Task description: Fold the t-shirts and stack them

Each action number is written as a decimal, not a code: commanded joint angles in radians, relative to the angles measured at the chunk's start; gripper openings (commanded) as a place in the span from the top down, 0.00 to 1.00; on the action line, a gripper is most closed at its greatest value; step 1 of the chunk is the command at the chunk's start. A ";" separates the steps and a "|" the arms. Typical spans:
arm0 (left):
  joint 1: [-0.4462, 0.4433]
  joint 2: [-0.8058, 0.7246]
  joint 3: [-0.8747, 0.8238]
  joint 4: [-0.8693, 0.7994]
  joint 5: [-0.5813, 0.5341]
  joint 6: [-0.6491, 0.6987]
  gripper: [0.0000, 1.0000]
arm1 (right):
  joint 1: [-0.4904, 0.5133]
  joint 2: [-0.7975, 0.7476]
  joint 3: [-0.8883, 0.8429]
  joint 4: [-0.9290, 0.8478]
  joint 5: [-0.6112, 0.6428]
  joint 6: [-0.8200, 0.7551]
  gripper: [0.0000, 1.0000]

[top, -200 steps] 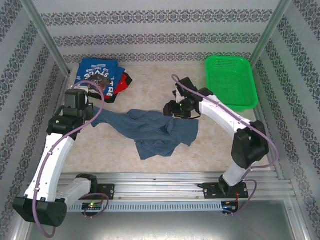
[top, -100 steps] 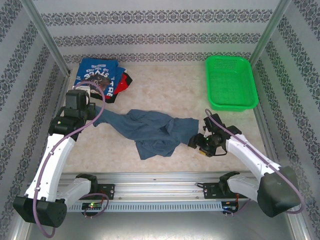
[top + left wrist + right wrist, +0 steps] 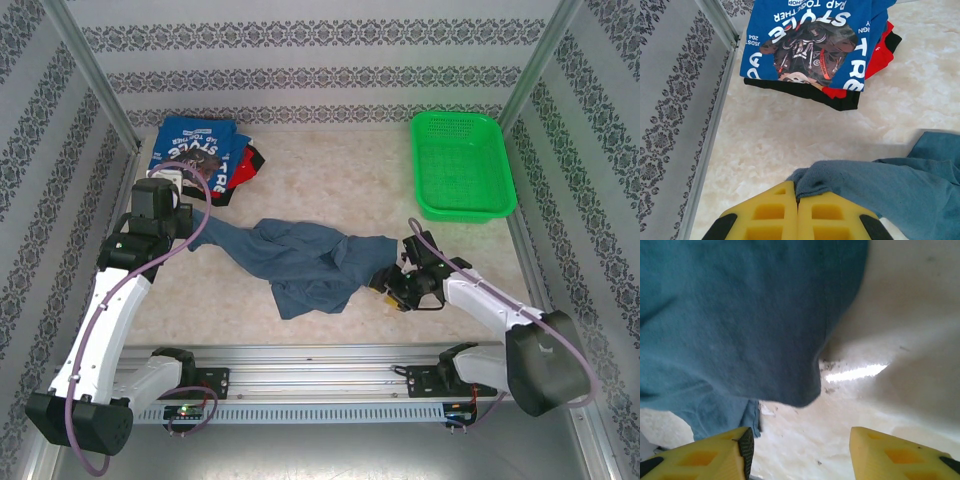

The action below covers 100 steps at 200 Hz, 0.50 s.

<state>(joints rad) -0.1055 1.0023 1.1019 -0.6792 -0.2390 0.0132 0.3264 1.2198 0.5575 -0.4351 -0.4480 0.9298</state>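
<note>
Your right gripper (image 3: 388, 287), jaws apart, sits at the 3 o'clock edge of the slate-blue shirt (image 3: 305, 262) lying at the centre of the table (image 3: 330, 180), the shirt's long axis running 9-to-3 toward your left gripper (image 3: 797, 197), which is clamped on the far corner.

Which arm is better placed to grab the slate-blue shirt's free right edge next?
Probably right: the right gripper is open at that edge of the slate-blue shirt, while the left gripper is shut on its opposite corner.

Slate-blue t-shirt (image 3: 300, 258), bright blue white-lettered shirt (image 3: 190, 145), green mesh basket (image 3: 417, 160), grey damask-patterned walls (image 3: 320, 60)
</note>
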 commanded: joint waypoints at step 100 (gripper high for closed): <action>-0.013 -0.032 -0.020 0.038 0.006 -0.004 1.00 | -0.039 0.142 -0.011 0.155 -0.010 0.032 0.61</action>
<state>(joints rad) -0.1059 0.9901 1.0916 -0.6781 -0.2363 0.0135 0.2962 1.3357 0.5541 -0.3199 -0.4580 0.9485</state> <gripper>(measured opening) 0.050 0.419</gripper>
